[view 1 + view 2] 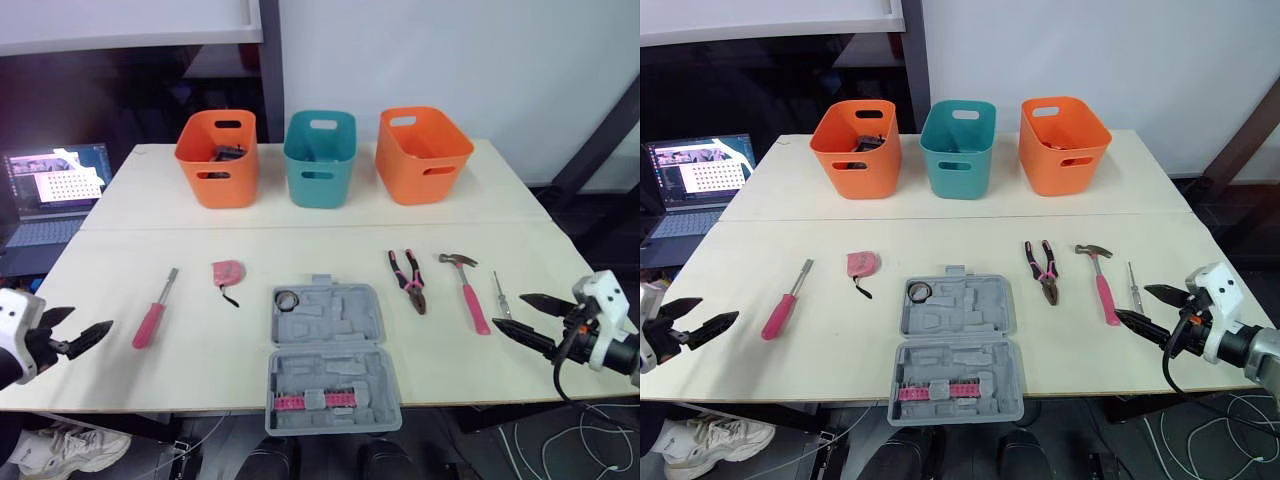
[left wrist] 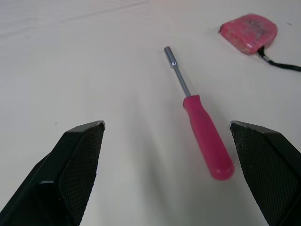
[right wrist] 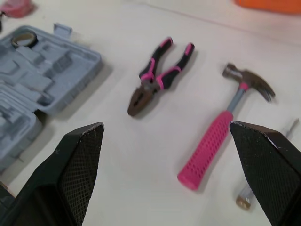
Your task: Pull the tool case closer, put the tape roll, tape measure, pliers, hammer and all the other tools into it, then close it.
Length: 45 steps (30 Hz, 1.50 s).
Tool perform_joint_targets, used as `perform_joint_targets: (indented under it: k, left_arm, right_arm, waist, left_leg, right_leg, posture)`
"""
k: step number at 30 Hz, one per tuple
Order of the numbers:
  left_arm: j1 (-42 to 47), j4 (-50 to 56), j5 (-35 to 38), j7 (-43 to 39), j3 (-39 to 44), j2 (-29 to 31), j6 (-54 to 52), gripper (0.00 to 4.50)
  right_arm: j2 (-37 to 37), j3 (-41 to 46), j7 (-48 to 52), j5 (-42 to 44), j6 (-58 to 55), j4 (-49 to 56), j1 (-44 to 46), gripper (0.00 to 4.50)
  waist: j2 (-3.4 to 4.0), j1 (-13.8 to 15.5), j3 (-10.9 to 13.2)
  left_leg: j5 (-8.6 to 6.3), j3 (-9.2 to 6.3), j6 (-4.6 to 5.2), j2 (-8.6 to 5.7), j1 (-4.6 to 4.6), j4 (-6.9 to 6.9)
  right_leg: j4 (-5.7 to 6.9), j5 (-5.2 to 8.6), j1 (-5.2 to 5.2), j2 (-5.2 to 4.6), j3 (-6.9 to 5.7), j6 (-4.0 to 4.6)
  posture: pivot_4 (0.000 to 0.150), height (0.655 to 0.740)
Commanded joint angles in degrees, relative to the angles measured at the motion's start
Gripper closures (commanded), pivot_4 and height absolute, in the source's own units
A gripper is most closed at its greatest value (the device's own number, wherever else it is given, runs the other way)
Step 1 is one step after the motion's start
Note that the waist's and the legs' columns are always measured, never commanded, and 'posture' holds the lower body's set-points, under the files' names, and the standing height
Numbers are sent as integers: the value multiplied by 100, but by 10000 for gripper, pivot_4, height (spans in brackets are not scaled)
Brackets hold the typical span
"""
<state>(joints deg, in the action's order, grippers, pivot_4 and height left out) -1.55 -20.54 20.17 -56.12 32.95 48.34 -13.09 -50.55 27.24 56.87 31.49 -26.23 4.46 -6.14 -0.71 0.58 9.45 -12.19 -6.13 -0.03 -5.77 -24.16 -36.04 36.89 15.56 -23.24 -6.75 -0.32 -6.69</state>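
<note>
The grey tool case (image 1: 330,355) lies open at the table's front middle, with a tape roll (image 1: 288,299) in its far left pocket and a pink bit strip (image 1: 310,401) in the near half. Left of it lie a pink tape measure (image 1: 228,271) and a pink-handled screwdriver (image 1: 155,310). To its right are pliers (image 1: 407,280), a pink-handled hammer (image 1: 468,290) and a small metal driver (image 1: 500,295). My left gripper (image 1: 88,322) hovers open at the front left, short of the screwdriver (image 2: 202,136). My right gripper (image 1: 510,310) is open beside the hammer (image 3: 221,136).
Two orange bins (image 1: 218,157) (image 1: 422,153) and a teal bin (image 1: 320,157) stand in a row at the back of the table. A laptop (image 1: 50,195) sits off the table to the left. The case's near half reaches the table's front edge.
</note>
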Motion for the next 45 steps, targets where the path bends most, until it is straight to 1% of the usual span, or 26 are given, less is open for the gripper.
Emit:
perform_joint_targets:
  k: [1,4,6,9,11,14,17,19,24,26,28,32,39,40,42,45]
  left_arm:
    - [129,631,530,-53,157,30,-357,419]
    - [28,1324,665,122,-72,-76,-755,419]
    - [-43,1820,705,424,-190,-292,-955,419]
    - [-229,2744,737,982,-395,-712,-1300,419]
    - [-363,3339,758,1465,-574,-1088,-1561,419]
    - [-489,3960,823,2171,-785,-1717,-1903,419]
    - [-563,4421,574,2854,-1159,-2253,-2007,419]
    - [-557,4535,319,3256,-1450,-2525,-1992,419]
    - [-324,4224,-232,3968,-1828,-2903,-1787,419]
    - [-128,3942,-499,4207,-2001,-3011,-1631,419]
    - [166,3489,-856,4616,-2181,-3193,-1485,419]
    - [548,2887,-978,4735,-2393,-3528,-1197,419]
    - [1244,1725,-1280,5114,-2510,-3846,-751,419]
    - [1330,1589,-1308,5139,-2531,-3871,-721,5819]
    - [1439,1377,-1419,5224,-2581,-3872,-682,13391]
    - [1495,1190,-1504,5277,-2592,-3871,-638,13391]
  right_arm:
    - [-124,-138,30,252,-314,627,241,0]
    - [-219,-453,-43,691,-967,1316,661,0]
    - [-288,-742,-121,1053,-1469,1746,1121,0]
    - [-471,-1223,-125,1311,-1997,2152,1759,0]
    - [-530,-1570,-128,1479,-2312,2289,2300,0]
    - [-488,-2003,-144,1601,-2634,2341,3032,0]
    - [-484,-2301,-111,1561,-2773,2316,3501,0]
    - [-487,-2428,-94,1496,-2810,2262,3713,0]
    - [-545,-2559,-75,1409,-2851,2216,3925,0]
    - [-566,-2600,-91,1358,-2844,2231,3948,0]
    - [-547,-2637,-162,1282,-2839,2238,3976,0]
    - [-538,-2631,-217,1274,-2877,2279,3995,0]
    - [-578,-2598,-254,1142,-2820,2270,3995,0]
    - [-581,-2601,-255,1116,-2808,2267,3992,0]
    - [-580,-2584,-265,1100,-2813,2275,3991,0]
    - [-628,-2534,-257,1082,-2810,2313,3912,0]
  waist:
    - [0,5,0]
    - [2,-4,1]
    - [8,-9,1]
    - [11,0,1]
    - [10,8,2]
    - [7,19,4]
    - [3,36,3]
    - [-2,38,3]
    - [-2,31,3]
    - [-2,32,3]
    - [-1,42,2]
    - [-5,32,2]
    - [-5,30,2]
    - [-5,30,2]
    - [-5,24,2]
    - [-5,21,2]
  left_leg:
    - [0,0,0,1,-1,0]
    - [0,0,0,2,-2,-2]
    - [0,1,0,2,-7,-1]
    - [1,3,1,2,-16,-1]
    - [1,3,1,5,-24,0]
    - [0,4,3,4,-25,-6]
    - [0,2,2,3,-25,-7]
    - [0,2,3,3,-26,-7]
    - [0,3,3,1,-26,-8]
    - [1,3,3,2,-26,-7]
    - [1,3,3,1,-26,-9]
    - [0,3,6,-5,-27,-11]
    - [0,3,6,-6,-28,-11]
    - [0,3,6,-6,-28,-11]
    - [0,3,6,-9,-28,-11]
    - [0,3,6,-9,-28,-10]
  right_leg:
    - [0,0,0,0,0,0]
    - [0,0,0,0,0,0]
    - [0,0,1,0,2,1]
    - [1,0,-1,0,3,0]
    - [-4,0,-4,1,2,0]
    - [-10,-1,-2,1,2,1]
    - [-11,-1,0,2,-2,0]
    - [-14,-1,4,2,-4,0]
    - [-14,-4,3,4,-4,-4]
    - [-13,-10,3,6,-4,-16]
    - [-14,-11,3,5,-5,-17]
    - [-15,-13,4,3,-5,-20]
    - [-11,-13,3,4,-6,-22]
    - [-12,-14,3,4,-6,-22]
    - [-12,-14,2,4,-5,-22]
    - [-10,-14,1,4,-5,-22]
  posture:
    - [1500,7329]
    - [1500,7329]
    - [1500,7329]
    - [1500,7329]
    - [1500,7329]
    - [1500,7329]
    - [1500,7329]
    - [1500,7329]
    - [1500,7329]
    - [1500,7329]
    - [1500,7329]
    - [1500,7329]
    - [1500,7329]
    - [1500,7329]
    - [1500,7329]
    - [1500,7329]
